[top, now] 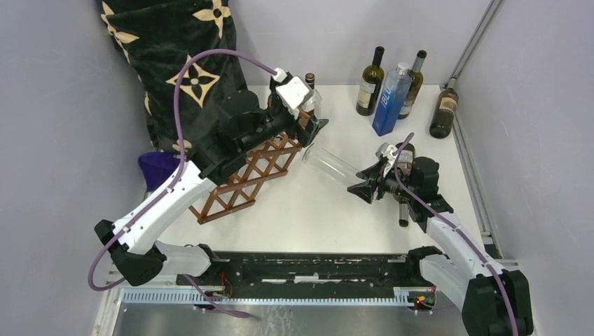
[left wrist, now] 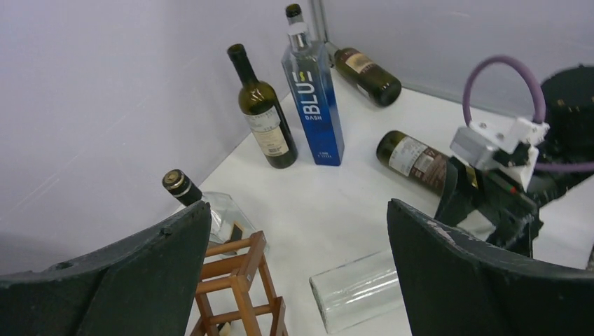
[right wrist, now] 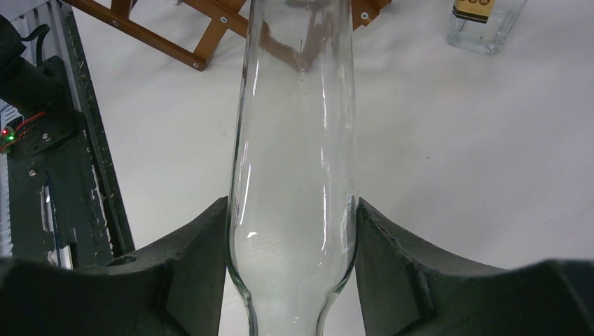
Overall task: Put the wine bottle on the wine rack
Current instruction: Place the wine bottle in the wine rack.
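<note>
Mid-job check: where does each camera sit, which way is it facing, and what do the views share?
Top external: above and behind the bases, looking down on the table; left arm and right arm show.
Left wrist: over the wine rack, facing the standing bottles at the back; its open jaws frame the view.
Right wrist: looks along the clear bottle toward the rack; its jaws clamp the bottle.
Shared: all three show rack and clear bottle.

Pale grey walls (top: pixel 49 105); white tabletop (top: pixel 308 213); black patterned cloth (top: pixel 157 42) back-left
</note>
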You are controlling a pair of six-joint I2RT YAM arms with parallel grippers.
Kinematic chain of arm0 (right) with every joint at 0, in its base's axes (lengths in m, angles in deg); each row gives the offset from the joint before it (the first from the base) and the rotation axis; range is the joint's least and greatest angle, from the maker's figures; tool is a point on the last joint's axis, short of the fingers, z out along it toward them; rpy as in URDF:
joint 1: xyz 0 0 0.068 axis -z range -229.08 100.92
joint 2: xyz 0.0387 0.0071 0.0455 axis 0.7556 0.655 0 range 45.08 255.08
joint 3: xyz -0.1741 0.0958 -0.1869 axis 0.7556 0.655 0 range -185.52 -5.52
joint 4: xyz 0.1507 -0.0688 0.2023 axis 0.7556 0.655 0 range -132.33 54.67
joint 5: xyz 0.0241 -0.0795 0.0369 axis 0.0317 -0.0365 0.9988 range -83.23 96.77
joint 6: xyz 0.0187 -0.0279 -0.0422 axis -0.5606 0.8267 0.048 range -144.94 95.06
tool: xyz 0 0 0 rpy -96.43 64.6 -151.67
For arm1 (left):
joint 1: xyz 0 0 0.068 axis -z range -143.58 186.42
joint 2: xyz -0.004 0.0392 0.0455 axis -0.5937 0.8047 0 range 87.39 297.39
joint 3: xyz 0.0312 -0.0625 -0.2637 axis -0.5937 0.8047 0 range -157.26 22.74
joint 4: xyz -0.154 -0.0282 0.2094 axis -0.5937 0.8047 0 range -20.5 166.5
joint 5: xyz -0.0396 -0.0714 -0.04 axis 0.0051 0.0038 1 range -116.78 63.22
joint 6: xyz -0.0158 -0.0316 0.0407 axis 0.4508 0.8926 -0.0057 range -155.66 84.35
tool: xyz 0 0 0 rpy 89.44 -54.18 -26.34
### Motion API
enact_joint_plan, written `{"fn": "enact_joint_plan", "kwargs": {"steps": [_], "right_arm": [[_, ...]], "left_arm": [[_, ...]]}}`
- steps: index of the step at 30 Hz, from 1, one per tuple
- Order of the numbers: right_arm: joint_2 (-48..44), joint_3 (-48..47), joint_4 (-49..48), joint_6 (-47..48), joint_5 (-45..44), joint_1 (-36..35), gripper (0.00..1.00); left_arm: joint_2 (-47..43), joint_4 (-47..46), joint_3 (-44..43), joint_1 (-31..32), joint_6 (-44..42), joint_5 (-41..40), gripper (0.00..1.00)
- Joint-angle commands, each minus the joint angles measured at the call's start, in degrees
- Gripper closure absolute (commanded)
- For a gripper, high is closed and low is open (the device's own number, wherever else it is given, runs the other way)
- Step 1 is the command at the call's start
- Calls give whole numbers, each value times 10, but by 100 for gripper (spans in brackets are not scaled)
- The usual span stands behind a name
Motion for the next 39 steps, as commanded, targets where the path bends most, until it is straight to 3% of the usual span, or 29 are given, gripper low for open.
{"fn": "enact_joint_plan", "kwargs": {"steps": [1, 15, 25, 39], "right_arm": [[-14, 18, -177, -72, -38, -36, 100], [-32, 159, -309, -177, -174, -150, 100], [39, 179, -423, -234, -290, -252, 100], [157, 141, -507, -288, -342, -294, 100]], "left_arm": [[0, -49, -24, -4, 53, -30, 0], [-29, -57, 15, -4, 68, -81, 0], [-38, -33, 21, -4, 89, -120, 0], [-58, -27, 34, -4, 93, -156, 0]]}}
